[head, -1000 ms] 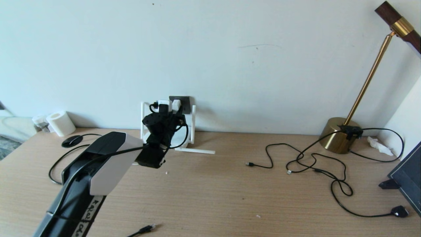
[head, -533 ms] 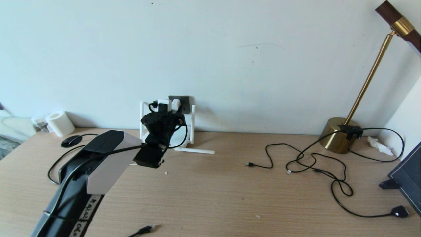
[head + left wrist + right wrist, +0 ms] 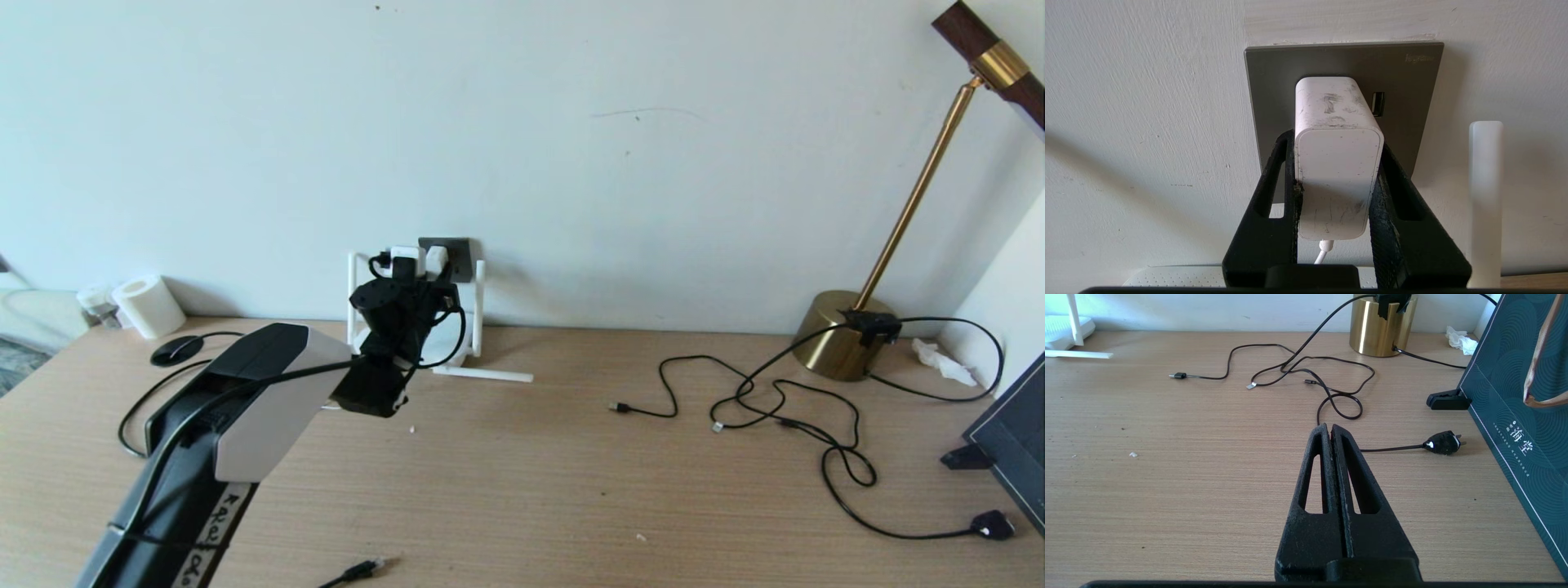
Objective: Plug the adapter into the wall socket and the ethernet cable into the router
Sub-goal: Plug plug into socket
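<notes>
The white adapter (image 3: 1337, 163) sits against the dark grey wall socket (image 3: 1274, 81), its thin white cord hanging below. My left gripper (image 3: 1337, 141) is shut on the adapter, one black finger pressed on each side. In the head view the left gripper (image 3: 416, 276) is at the wall, on the adapter (image 3: 438, 260) at the wall socket (image 3: 459, 251). The white router (image 3: 1167, 275) lies under it, mostly hidden by my arm, with two antennas (image 3: 480, 306) upright. The ethernet cable (image 3: 363, 567) end lies at the desk's front edge. My right gripper (image 3: 1330, 426) is shut and empty above the desk.
Thin black cables (image 3: 775, 400) sprawl over the right of the desk, ending in a black plug (image 3: 992, 524). A brass lamp base (image 3: 841, 335) stands at the back right, a dark bag (image 3: 1012, 441) at the right edge. A paper roll (image 3: 151, 306) stands back left.
My left arm stayed still on the adapter. Nothing moved.
</notes>
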Robot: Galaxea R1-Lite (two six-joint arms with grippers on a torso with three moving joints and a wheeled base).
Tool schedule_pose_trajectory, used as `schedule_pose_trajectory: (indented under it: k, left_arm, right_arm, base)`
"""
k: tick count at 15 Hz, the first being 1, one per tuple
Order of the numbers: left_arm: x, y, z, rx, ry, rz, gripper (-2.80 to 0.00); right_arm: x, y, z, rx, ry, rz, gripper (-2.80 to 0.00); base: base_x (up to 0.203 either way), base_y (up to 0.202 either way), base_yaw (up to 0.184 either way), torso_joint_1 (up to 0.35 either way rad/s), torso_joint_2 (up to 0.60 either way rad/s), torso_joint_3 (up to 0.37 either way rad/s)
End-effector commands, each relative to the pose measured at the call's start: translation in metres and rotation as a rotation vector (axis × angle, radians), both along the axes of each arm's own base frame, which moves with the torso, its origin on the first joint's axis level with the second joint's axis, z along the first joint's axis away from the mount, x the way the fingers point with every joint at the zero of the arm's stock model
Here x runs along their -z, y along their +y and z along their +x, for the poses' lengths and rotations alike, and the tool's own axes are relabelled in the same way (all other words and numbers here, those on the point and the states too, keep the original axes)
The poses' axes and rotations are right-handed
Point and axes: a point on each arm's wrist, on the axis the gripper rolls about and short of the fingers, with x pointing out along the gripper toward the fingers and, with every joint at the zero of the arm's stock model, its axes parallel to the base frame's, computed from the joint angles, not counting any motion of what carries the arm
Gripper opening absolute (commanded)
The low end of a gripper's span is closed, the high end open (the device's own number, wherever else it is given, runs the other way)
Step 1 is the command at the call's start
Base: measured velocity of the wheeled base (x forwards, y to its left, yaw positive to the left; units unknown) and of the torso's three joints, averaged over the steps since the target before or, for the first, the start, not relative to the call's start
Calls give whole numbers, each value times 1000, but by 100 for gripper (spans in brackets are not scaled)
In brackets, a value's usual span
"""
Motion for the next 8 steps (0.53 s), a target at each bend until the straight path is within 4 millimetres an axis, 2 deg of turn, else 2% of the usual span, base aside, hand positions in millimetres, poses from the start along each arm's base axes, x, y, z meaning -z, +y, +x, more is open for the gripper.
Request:
schedule_pose_trajectory:
  k: [1, 8]
  left_arm:
    - [3, 0, 0, -1, 1, 0, -280]
    - [5, -3, 9, -18, -25, -14, -280]
  right_arm:
    - [0, 0, 0, 0, 0, 0, -280]
    - [0, 0, 0, 0, 0, 0, -280]
  base:
    - [0, 0, 0, 0, 0, 0]
    - [0, 0, 0, 0, 0, 0]
